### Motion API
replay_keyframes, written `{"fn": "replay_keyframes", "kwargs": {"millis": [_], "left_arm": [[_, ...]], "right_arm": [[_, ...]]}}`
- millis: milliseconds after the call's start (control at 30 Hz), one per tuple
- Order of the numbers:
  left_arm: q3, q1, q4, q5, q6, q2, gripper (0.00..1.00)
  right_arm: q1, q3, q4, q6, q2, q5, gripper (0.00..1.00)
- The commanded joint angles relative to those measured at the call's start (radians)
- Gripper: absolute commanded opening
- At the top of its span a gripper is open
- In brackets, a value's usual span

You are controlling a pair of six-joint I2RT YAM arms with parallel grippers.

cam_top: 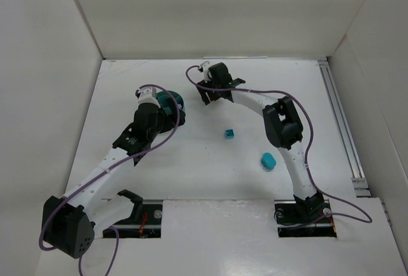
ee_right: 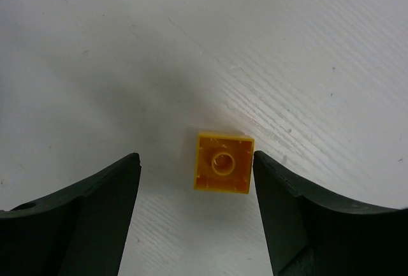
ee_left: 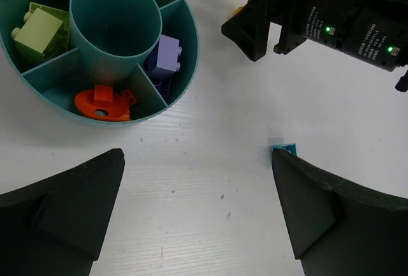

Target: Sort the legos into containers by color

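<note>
- Lettering on right gripper point(ee_right: 196, 161) housing: white, unreadable.
- Right gripper — fingers spread wide, gripping nothing, straddling yellow lego point(ee_right: 222, 162).
- Left gripper point(ee_left: 196, 155) — spread wide, empty, near teal dish point(ee_left: 115, 59); orange lego point(ee_left: 102, 104) and lilac lego point(ee_left: 167, 53) lie in separate compartments.

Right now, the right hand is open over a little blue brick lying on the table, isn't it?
Not quite. The brick under the open right hand is yellow, not blue; the right wrist view shows it lying on the table.
</note>
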Motion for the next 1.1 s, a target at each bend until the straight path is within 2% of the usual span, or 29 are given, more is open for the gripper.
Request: {"fn": "replay_keyframes", "kwargs": {"millis": [0,100,167,200,233,433,733,1067], "left_arm": [[0.006,0.004,0.012,-0.017,0.015,-0.028,1.00],[0.006,0.004,0.012,-0.017,0.015,-0.028,1.00],[0.006,0.004,0.012,-0.017,0.015,-0.028,1.00],[0.006,0.004,0.012,-0.017,0.015,-0.028,1.00],[0.006,0.004,0.012,-0.017,0.015,-0.028,1.00],[0.006,0.004,0.003,-0.038,-0.003,-0.028,1.00],[-0.026,0.034,-0.017,-0.100,-0.074,-0.099,1.00],[-0.048,0.034,-0.017,-0.120,-0.083,-0.146,1.00]], "right_arm": [[0.002,0.047,-0.045,0.061,0.000,0.031,0.75],[-0.008,0.047,-0.059,0.073,0.000,0.054,0.70],[-0.008,0.037,-0.059,0.073,0.000,0.054,0.63],[-0.008,0.037,-0.050,0.073,0.000,0.040,0.58],[-0.008,0.026,-0.039,0.073,0.000,0.028,0.46],[0.022,0.007,0.055,-0.050,-0.066,-0.009,0.33],[0.103,-0.037,0.145,-0.255,-0.224,-0.170,0.31],[0.160,0.095,0.145,-0.268,-0.139,-0.242,0.35]]}}
